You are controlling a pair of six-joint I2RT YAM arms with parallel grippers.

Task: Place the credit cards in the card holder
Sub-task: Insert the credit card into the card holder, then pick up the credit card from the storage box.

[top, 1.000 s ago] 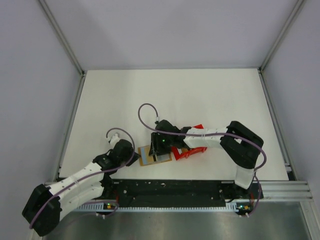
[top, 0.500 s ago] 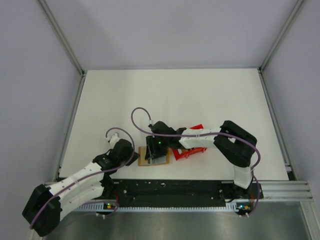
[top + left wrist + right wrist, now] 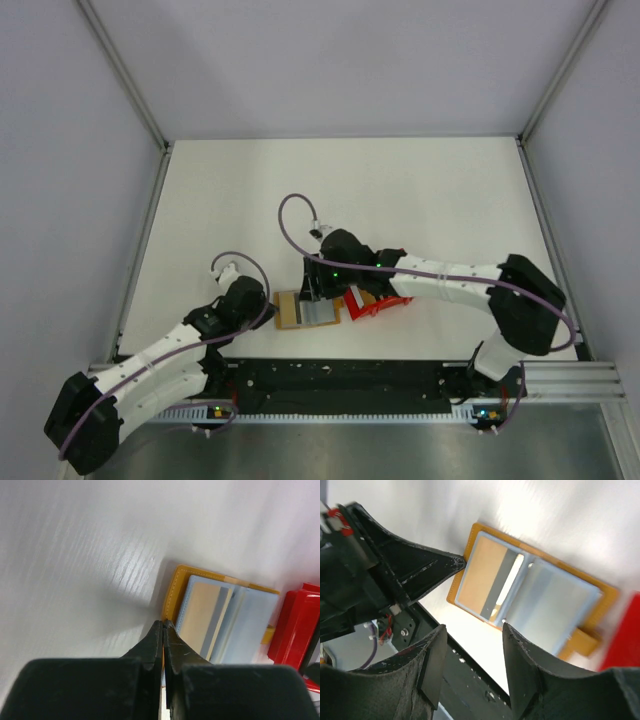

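The card holder (image 3: 288, 313) lies open and flat near the table's front edge, orange with clear sleeves. In the left wrist view the card holder (image 3: 175, 587) shows a pale card with a dark stripe (image 3: 202, 617) on its left half and the light blue card (image 3: 252, 625) on its right half. My left gripper (image 3: 163, 623) is shut, its tips touching the holder's left edge. My right gripper (image 3: 474, 630) is open and empty, hovering above the holder (image 3: 472, 532). Both cards show there, striped card (image 3: 485, 577) and blue card (image 3: 550, 605). In the top view the left gripper (image 3: 268, 312) and right gripper (image 3: 315, 290) flank the holder.
A red raised-rim tray (image 3: 372, 302) stands right against the holder's right side, also in the left wrist view (image 3: 295, 625). The table's black front rail (image 3: 340, 375) runs just below the holder. The holder's small tab (image 3: 582, 640) points toward the tray.
My right gripper dipped onto the holder half a second ago and has since lifted back; its elbow has swung out to the right. The left arm has hardly moved.
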